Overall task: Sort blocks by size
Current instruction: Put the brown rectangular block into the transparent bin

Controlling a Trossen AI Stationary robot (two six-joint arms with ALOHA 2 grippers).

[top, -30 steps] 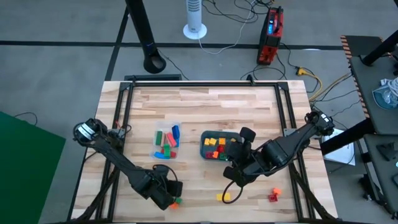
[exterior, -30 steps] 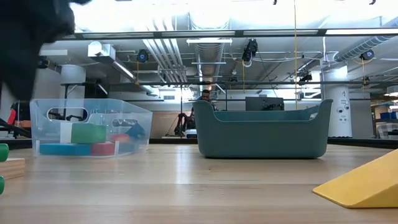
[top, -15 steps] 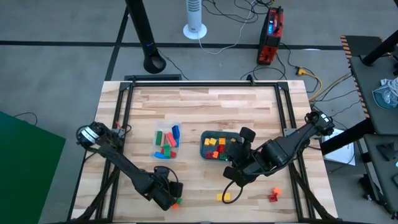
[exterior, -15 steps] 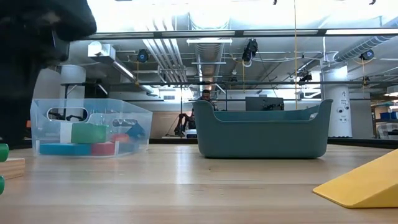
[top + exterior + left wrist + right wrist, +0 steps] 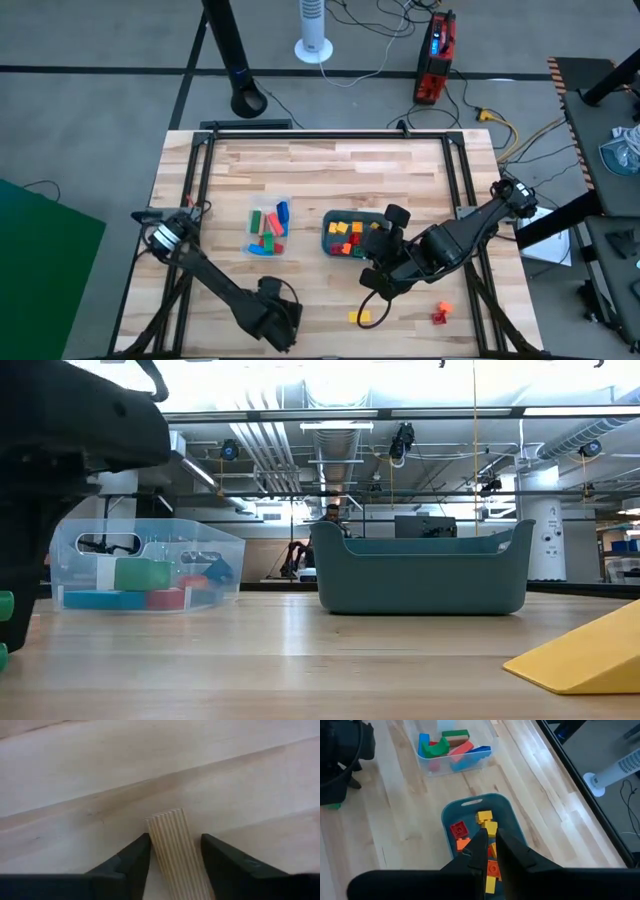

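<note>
Left gripper (image 5: 172, 851), jaws narrowly apart, straddles a pale wooden block (image 5: 172, 837), probably not yet gripped; closing and lifting comes next

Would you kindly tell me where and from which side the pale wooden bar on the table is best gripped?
Grip the pale wooden bar across its two long sides, coming straight down from above. It lies flat on the table and is long and narrow, so probably only its width fits between the fingers. The left gripper straddles it that way, open.
</note>
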